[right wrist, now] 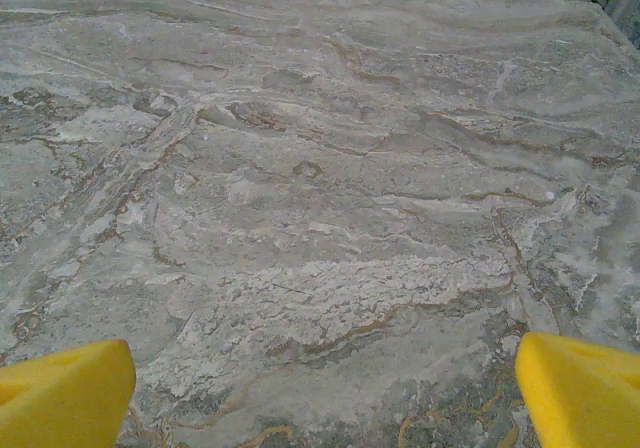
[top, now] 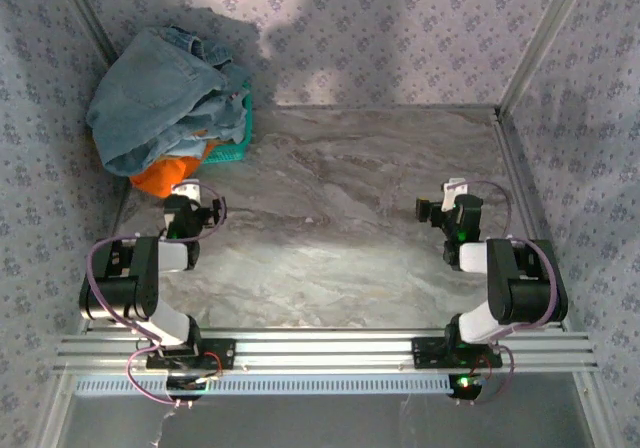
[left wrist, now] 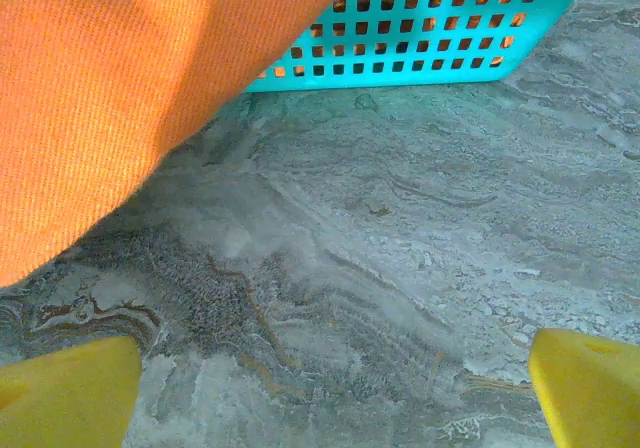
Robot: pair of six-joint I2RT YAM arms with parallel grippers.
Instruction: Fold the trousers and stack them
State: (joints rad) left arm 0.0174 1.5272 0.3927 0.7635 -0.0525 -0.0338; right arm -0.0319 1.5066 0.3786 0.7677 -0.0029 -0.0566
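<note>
The jeans (top: 160, 88) are heaped on a teal basket (top: 240, 140) in the far-left corner, over an orange cloth (top: 165, 178). The left end effector (top: 188, 200) sits just in front of that pile, fingers spread and empty. The right end effector (top: 440, 210) is well apart from it, also spread.

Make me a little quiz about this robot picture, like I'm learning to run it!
1. True or false: the jeans lie spread flat on the marble table.
2. What colour is the cloth just in front of the left gripper? A green, B orange, C pink.
3. Fill in: the left gripper and the right gripper are both ____ and holding nothing.

Key: 1 false, they are heaped on top of the turquoise basket. 2 B. 3 open.
</note>
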